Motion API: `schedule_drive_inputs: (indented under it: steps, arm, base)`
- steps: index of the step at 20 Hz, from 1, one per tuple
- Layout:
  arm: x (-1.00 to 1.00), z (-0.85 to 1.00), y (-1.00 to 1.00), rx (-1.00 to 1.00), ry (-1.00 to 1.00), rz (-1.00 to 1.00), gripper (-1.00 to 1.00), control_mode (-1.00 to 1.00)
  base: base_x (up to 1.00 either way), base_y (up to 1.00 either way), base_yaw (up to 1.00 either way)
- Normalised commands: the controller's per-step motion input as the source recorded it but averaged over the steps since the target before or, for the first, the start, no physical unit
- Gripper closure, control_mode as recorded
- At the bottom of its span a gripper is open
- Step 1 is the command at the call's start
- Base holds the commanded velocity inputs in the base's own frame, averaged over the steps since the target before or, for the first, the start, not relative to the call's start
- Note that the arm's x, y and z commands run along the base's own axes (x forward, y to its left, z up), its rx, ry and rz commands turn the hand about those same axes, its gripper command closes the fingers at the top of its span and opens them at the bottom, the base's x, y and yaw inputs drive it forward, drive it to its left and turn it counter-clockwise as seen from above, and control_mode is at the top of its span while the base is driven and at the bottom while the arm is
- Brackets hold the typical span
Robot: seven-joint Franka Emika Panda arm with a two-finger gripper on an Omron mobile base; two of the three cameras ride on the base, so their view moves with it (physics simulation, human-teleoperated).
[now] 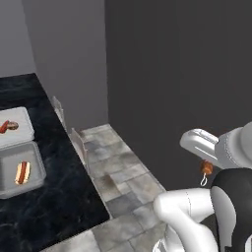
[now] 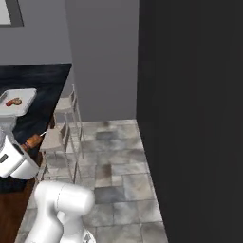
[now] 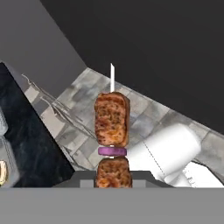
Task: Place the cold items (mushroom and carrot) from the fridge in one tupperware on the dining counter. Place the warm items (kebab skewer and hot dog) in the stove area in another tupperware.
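Observation:
My gripper is shut on the kebab skewer, which has two browned meat chunks, a purple onion slice and a white tip pointing away. In the left base view the kebab skewer hangs at my gripper, over the floor to the right of the dining counter. Two tupperwares rest on that black top. The near tupperware holds the hot dog. The far tupperware holds the carrot and the mushroom. The fridge and the stove area are out of view.
Two pale chairs stand along the counter's right edge, also seen as chairs. A grey tiled floor runs between the counter and a tall dark grey wall. A lighter grey wall closes the far end.

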Motion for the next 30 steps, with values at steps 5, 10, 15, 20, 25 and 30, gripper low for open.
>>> schedule_drive_inputs:
  steps: [5,10,15,20,25,30]
  arm:
    - [0.0,0.0,0.0,0.0,0.0,0.0,1.0,1.0]
    - [0.0,0.0,0.0,0.0,0.0,0.0,1.0,1.0]
    - [0.0,0.0,0.0,0.0,0.0,0.0,1.0,1.0]
    - [0.0,0.0,0.0,0.0,0.0,0.0,1.0,1.0]
    - [0.0,0.0,0.0,0.0,0.0,0.0,1.0,1.0]
    - [0.0,0.0,0.0,0.0,0.0,0.0,1.0,1.0]
  base:
    - [1.0,-0.37,0.64]
    - [0.94,-0.49,0.63]
    - [0.6,-0.5,0.81]
    - [0.44,-0.15,0.99]
    - [0.65,-0.25,0.95]
    - [0.81,-0.51,0.65]
